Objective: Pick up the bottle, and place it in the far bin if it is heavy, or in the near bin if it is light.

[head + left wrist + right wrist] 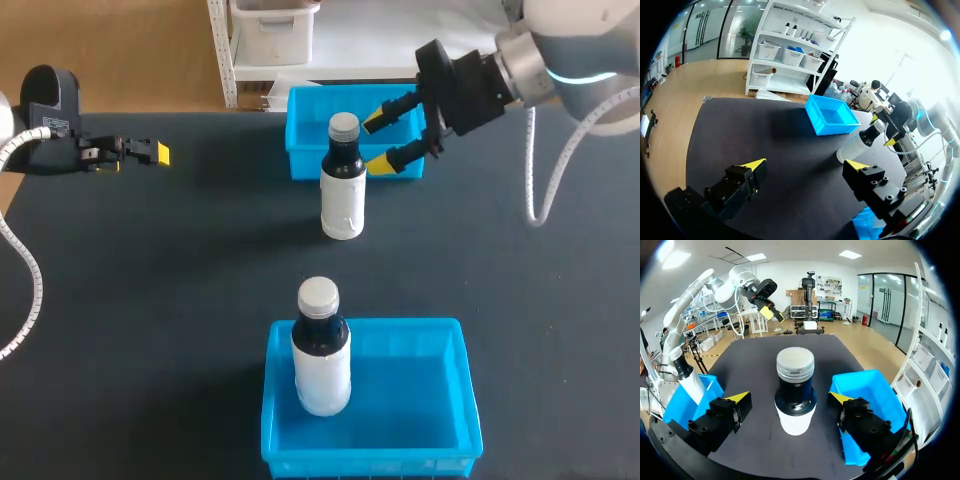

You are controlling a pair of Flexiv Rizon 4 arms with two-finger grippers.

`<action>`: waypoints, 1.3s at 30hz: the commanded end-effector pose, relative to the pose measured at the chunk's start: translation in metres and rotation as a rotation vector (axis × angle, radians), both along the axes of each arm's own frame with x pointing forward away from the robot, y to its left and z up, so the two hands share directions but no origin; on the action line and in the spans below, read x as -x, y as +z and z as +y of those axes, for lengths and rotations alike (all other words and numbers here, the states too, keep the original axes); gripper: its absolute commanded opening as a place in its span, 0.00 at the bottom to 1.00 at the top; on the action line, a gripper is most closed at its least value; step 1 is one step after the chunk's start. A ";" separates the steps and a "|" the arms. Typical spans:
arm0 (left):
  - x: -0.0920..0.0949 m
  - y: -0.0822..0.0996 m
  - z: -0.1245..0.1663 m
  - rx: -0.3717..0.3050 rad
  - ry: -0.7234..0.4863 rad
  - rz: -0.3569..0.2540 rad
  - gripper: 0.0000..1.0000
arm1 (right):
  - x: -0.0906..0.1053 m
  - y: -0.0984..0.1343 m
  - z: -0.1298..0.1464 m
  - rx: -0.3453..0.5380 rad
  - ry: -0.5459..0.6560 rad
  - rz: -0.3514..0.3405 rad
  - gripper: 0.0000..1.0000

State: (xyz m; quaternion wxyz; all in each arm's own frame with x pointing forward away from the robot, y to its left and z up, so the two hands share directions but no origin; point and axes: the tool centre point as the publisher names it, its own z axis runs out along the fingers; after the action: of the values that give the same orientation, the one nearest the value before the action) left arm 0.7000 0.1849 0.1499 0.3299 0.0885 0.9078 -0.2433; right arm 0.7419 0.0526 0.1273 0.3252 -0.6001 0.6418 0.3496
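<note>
A bottle [343, 185] with a white body, dark neck and grey cap stands upright on the black table, just in front of the far blue bin [305, 135]. My right gripper [377, 142] hovers close beside it on its right, open, with neither finger touching. In the right wrist view the bottle [795, 390] stands just ahead of the open gripper [790, 401], in line with the gap. A second, similar bottle [320, 350] stands in the near blue bin [420, 385]. My left gripper [150, 152] is far off at the table's left, open [805, 165] and empty.
From the left wrist the far bin [832, 115], the bottle [860, 142] and my right gripper [890, 131] show across the table. The right wrist view has the far bin [872, 390] on one side and the near bin [677, 407] on the other.
</note>
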 end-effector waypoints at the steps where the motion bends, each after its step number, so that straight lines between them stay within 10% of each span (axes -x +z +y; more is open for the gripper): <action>1: 0.000 0.000 0.000 0.000 0.000 0.000 1.00 | -0.005 -0.001 0.012 0.004 -0.002 0.000 1.00; 26: 0.000 0.000 0.000 0.000 0.000 0.000 1.00 | -0.009 -0.007 0.042 0.011 0.034 0.006 0.98; 39: 0.000 0.000 0.000 0.000 0.000 0.000 1.00 | -0.011 -0.009 0.041 0.007 0.037 0.006 0.47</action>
State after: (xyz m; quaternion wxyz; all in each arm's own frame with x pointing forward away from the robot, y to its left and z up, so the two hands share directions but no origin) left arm 0.7000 0.1849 0.1499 0.3299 0.0885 0.9078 -0.2433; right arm 0.7515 0.0935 0.1186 0.3145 -0.6120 0.6335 0.3540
